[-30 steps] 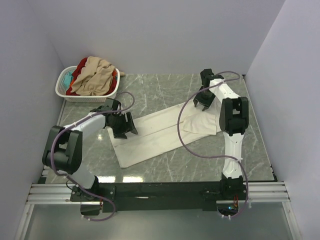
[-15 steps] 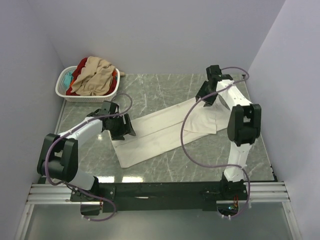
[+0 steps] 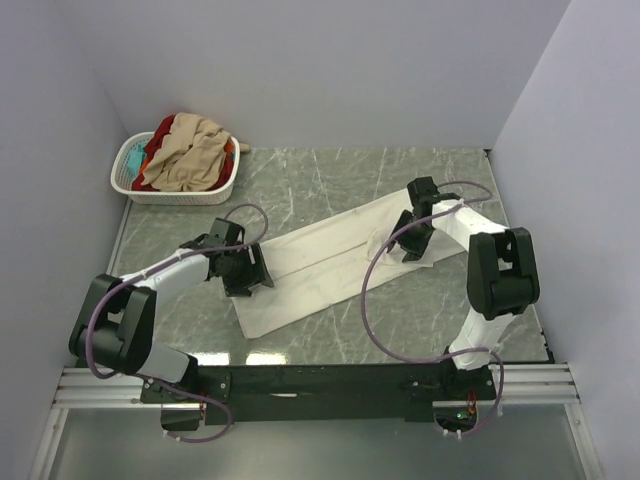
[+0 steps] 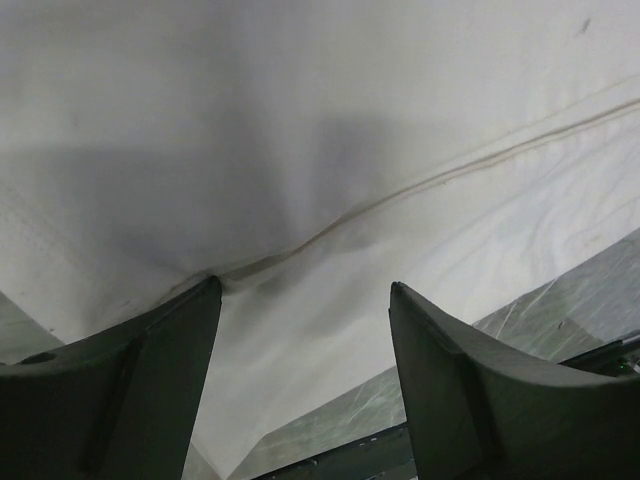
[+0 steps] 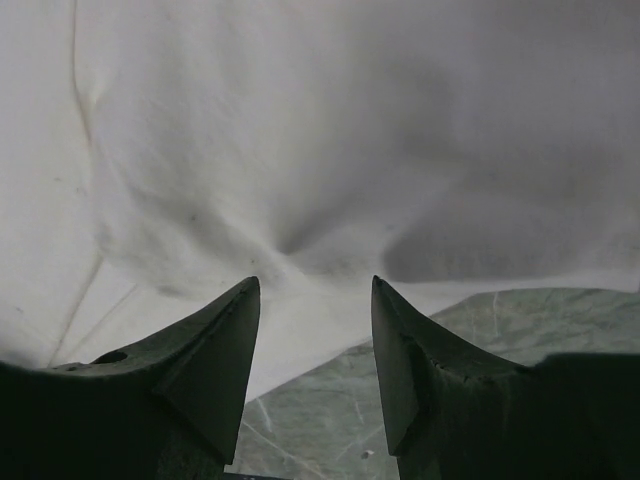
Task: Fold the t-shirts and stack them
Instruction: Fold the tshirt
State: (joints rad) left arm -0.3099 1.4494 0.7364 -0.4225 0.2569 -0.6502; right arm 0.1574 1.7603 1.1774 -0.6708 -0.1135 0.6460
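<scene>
A: Left side first?
B: Laundry basket (image 3: 128, 186) in the far-left corner holds the tan t-shirts heap (image 3: 190, 155). Left gripper (image 3: 248, 272) has its jaws spread, tips down on the left end of the cream-white t-shirt (image 3: 320, 262), which lies diagonally across the middle of the table (image 3: 330, 180).
A: Right end?
B: Right gripper (image 3: 411, 241) is also spread, with cloth puckering between its tips. Nothing is pinched.
A: Advice: close both on the edge layers together, lift evenly and keep the span taut so the fold lands square.
</scene>
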